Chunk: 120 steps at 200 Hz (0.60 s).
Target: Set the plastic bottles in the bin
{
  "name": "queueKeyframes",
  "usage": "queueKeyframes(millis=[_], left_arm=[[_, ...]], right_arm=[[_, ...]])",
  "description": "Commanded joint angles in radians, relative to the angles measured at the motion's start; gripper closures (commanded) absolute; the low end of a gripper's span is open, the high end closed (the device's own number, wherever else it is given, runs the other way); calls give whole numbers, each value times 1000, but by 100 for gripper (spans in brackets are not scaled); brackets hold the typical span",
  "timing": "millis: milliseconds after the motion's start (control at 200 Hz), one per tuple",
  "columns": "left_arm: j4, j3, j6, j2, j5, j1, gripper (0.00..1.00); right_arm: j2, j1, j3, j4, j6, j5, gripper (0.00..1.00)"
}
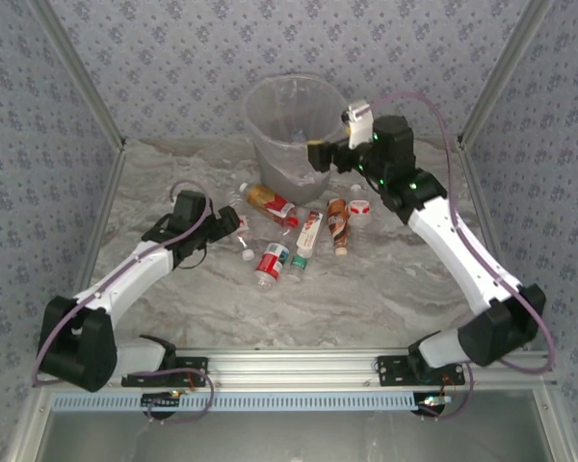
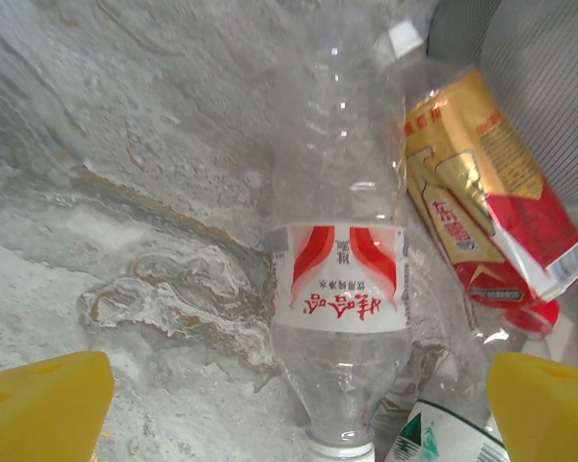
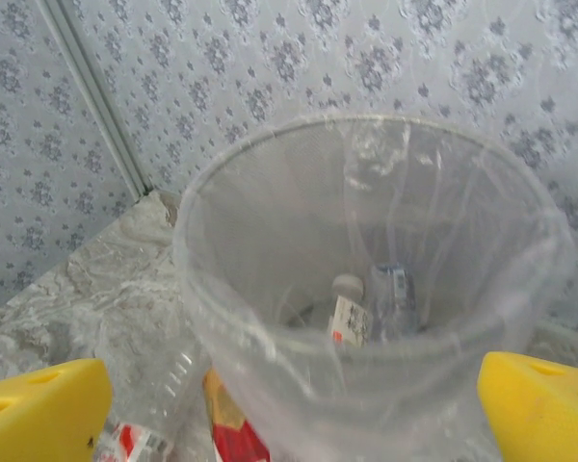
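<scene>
Left gripper (image 1: 227, 223) is hovering, fingers spread, astride red-white labelled bottle (image 2: 339, 289) | advise closing across label, not tapered neck | remaining bottles (image 1: 303, 236) are lying at bin's 6 o'clock | right gripper (image 1: 320, 154) is hanging spread at 4 o'clock of bin (image 1: 270, 106).

Red Chinese characters on clear bottle (image 2: 339, 250) label

bin (image 3: 260, 241) mouth open, bottles (image 1: 310, 233) packed nr it
</scene>
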Motion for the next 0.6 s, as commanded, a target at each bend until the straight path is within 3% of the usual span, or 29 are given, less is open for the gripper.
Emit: queueKeyframes(millis=[0,195,420,595], left_arm=[[4,53,28,47,59,3,1],[10,85,42,120,64,2,0],[-23,170,108,249,135,-1,1],[-90,250,152,331,3,-40,1]], right_arm=[[-102,9,-130,22,55,96,0],[-294,-3,-421,109,140,211,0],[-398,-16,-487,22,176,238,0],[-472,-16,-524,3,194,284,0]])
